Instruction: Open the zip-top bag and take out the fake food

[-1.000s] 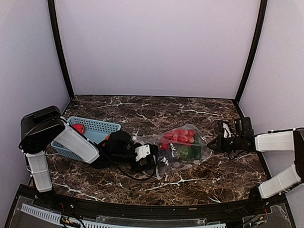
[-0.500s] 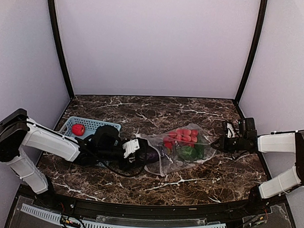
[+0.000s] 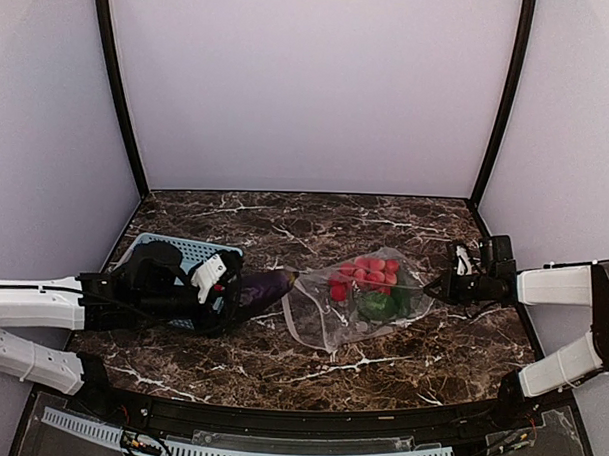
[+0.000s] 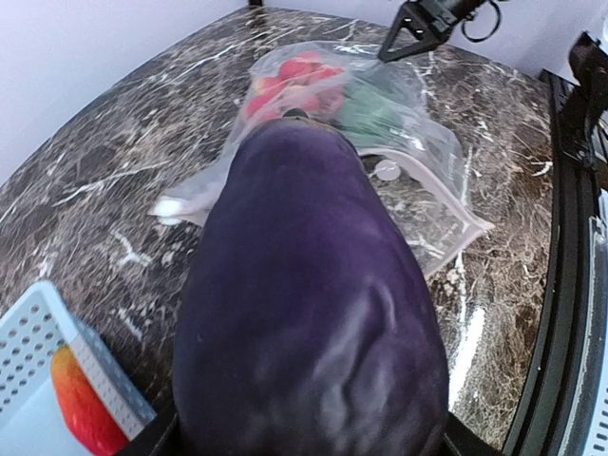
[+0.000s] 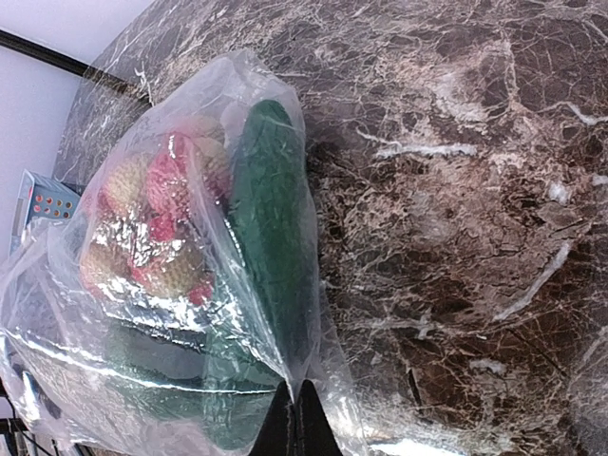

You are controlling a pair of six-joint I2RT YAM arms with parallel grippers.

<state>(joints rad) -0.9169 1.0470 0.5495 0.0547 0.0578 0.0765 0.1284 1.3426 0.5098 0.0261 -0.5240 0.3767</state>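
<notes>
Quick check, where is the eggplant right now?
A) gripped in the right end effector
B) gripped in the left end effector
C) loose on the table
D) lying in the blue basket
B: the eggplant fills the left wrist view, gripped by the left end effector beside the basket.

**Robot test cell in a laboratory, seen from above and from both wrist cameras.** Plain pale panels [image 3: 309, 88] close off the back and both sides, joined by black corner posts [image 3: 119, 91]. A dark marble-patterned table top [image 3: 404, 242] forms the work surface. Two white-and-black robot arms, the left arm [image 3: 32, 304] and the right arm [image 3: 558, 285], are mounted at its near edge, where a black frame carries a white slotted strip [image 3: 277, 454]. The objects are staged props: a light-blue perforated basket [image 3: 189, 252], a clear bag [image 3: 327, 314] of plastic produce, and a plastic eggplant [image 4: 304, 285]. The bare enclosure and fixed arms indicate a recording bench rather than a kitchen or shop.
</notes>
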